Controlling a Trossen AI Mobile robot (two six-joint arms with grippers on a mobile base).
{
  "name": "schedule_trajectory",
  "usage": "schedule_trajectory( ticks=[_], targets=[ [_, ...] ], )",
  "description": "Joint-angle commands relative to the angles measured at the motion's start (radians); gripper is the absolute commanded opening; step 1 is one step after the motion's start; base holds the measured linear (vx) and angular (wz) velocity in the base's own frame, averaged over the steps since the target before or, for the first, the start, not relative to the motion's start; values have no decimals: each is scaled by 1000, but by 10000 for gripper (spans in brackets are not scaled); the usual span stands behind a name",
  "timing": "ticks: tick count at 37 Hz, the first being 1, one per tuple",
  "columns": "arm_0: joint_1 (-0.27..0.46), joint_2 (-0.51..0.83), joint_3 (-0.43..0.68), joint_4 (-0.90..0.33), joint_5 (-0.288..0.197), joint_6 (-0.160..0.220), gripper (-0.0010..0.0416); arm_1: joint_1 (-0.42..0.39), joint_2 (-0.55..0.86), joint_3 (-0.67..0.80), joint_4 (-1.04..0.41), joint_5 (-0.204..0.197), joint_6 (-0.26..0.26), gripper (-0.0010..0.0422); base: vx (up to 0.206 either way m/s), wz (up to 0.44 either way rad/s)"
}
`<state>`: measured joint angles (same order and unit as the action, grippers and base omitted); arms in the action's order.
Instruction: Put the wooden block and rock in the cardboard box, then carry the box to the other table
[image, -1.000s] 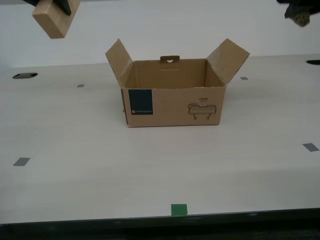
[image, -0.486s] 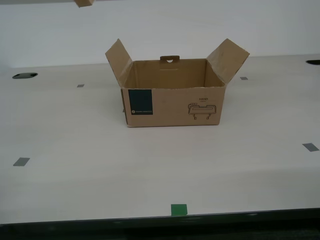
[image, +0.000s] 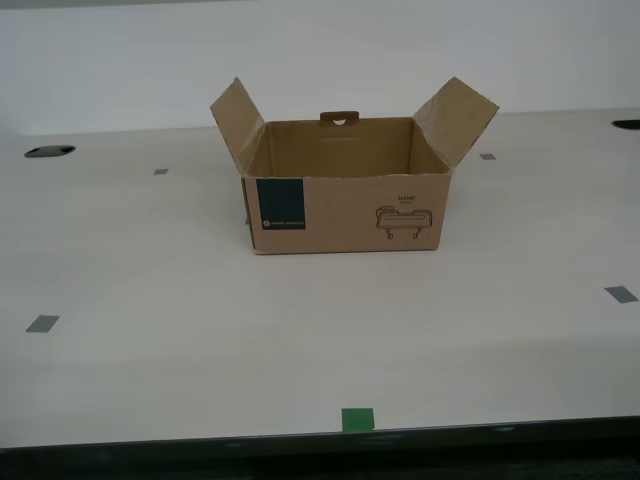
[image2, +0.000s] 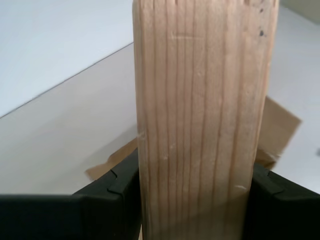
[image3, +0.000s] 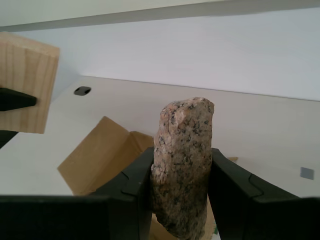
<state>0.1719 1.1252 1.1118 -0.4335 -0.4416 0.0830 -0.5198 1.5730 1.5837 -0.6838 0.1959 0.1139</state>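
Note:
The cardboard box (image: 345, 210) stands open in the middle of the table in the exterior view, flaps up, nothing visible inside. Neither arm shows in that view. In the second wrist view my second gripper (image2: 192, 182) is shut on the wooden block (image2: 205, 115), which stands upright between the black fingers (image2: 117, 187), with a box flap (image2: 280, 125) showing behind it. My first gripper (image3: 181, 175) is shut on the rock (image3: 182, 160), above a box flap (image3: 100, 155). The held wooden block (image3: 25, 85) also shows in the first wrist view, off to one side and apart from the rock.
The box rests on a smooth pale table (image: 150, 290) with grey tape squares (image: 42, 323) and a green tape mark (image: 358, 419) near the dark front edge. A dark cable hole (image: 50, 151) lies at the exterior view's far left. A white wall stands behind.
Both held things have risen out of the top of the exterior view: the block from its upper left, the rock from its upper right. The box has not moved.

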Motion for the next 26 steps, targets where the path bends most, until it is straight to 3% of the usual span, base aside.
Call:
schedule_trajectory(
  ticks=[1,12,18,26],
  targets=[
    [4,-1,2,8,-50,-6,-1,-4,-1,2,7,48,15,-1,0,0],
    [14,19,2,25,-64,-8,-1,-9,71,2,0,61,27,-1,0,0],
    [26,77,0,44,-64,-14,-1,-17,114,2,5,80,82,-1,0,0],
    [80,163,0,85,-64,-16,-1,-19,174,1,21,91,98,-1,0,0]
  ],
)
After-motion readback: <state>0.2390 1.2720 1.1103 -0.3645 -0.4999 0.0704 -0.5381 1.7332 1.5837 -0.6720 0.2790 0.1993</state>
